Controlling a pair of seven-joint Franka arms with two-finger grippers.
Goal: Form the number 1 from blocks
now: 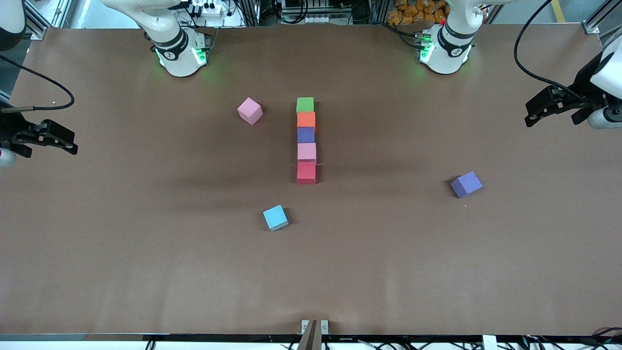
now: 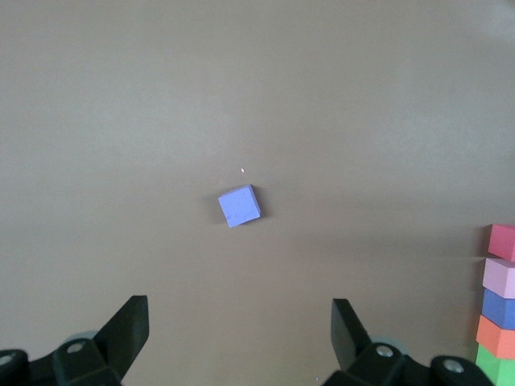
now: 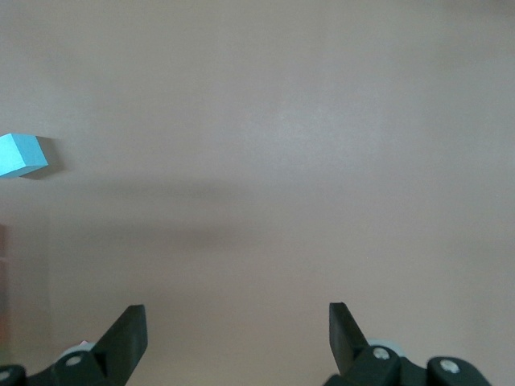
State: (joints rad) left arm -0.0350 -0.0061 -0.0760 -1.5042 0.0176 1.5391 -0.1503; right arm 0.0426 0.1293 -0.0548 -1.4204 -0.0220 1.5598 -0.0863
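Observation:
Five blocks form a straight touching column mid-table: green (image 1: 305, 104) nearest the bases, then orange (image 1: 306, 119), purple (image 1: 306, 134), pink (image 1: 306, 151) and red (image 1: 306, 172). A loose pink block (image 1: 250, 111) lies beside the column's green end, toward the right arm's end. A light blue block (image 1: 275, 217) lies nearer the camera than the red one. A second purple block (image 1: 466, 184) (image 2: 239, 206) sits alone toward the left arm's end. My left gripper (image 1: 530, 115) (image 2: 240, 310) hangs open over the table's edge at its own end. My right gripper (image 1: 72, 146) (image 3: 237, 314) is open and empty at the other end.
The brown table (image 1: 146, 253) is bare apart from the blocks. Both arm bases (image 1: 180, 53) (image 1: 444, 48) stand along the table's back edge. A small metal bracket (image 1: 314, 326) sits at the front edge.

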